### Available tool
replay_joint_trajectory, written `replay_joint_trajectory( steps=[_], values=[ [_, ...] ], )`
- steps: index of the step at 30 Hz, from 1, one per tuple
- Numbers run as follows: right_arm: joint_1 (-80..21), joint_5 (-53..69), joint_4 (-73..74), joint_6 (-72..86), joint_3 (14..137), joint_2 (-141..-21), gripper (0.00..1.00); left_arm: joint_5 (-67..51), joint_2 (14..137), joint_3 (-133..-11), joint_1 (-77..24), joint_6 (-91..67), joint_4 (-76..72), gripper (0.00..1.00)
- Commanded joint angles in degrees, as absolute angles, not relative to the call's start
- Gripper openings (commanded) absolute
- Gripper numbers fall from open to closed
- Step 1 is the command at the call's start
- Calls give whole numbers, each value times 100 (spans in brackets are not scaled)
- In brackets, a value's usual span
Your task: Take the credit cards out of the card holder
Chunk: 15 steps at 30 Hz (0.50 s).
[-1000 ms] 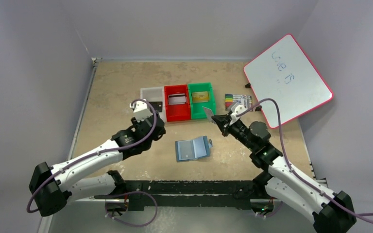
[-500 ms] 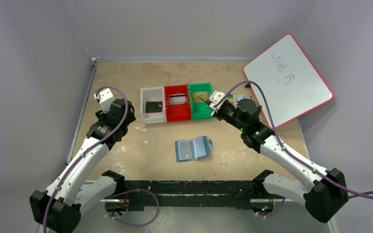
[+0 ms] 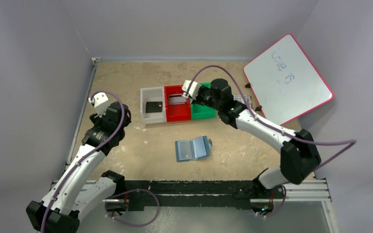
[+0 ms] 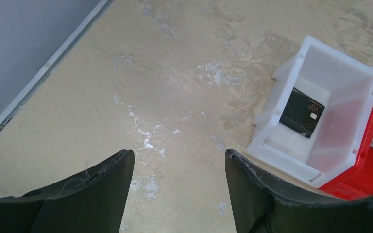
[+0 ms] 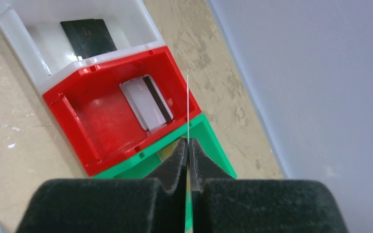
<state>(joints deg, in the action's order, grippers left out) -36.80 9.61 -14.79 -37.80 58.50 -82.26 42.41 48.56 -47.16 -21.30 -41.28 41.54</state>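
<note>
R gripper [image 5: 188, 145] clamped on a thin card [image 5: 188, 104], edge-on above the red bin [image 3: 177, 118] rim. L gripper [image 4: 178, 162] spread wide, empty, left of that bin.

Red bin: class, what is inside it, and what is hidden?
One pale card with a dark stripe lies on the floor of the red bin. Anything beneath that card is covered, so it cannot be seen.

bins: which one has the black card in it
The white bin, leftmost of the three in the top view; a black card lies flat in it. The red bin holds a pale card with a dark stripe.
</note>
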Motion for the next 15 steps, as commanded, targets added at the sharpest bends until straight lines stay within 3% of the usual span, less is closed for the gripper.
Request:
replay_joint_trajectory(
  steps=[1, 15],
  values=[
    [-3905, 810, -1289, -4426, 6677, -8938, 0, 4560, 4766, -4768, -2105, -4069, 4182, 69],
    [-4222, 161, -1134, -4519, 7911, -10792, 0, 4342, 4775, -4850, -2101, -4016, 4228, 71]
  ],
)
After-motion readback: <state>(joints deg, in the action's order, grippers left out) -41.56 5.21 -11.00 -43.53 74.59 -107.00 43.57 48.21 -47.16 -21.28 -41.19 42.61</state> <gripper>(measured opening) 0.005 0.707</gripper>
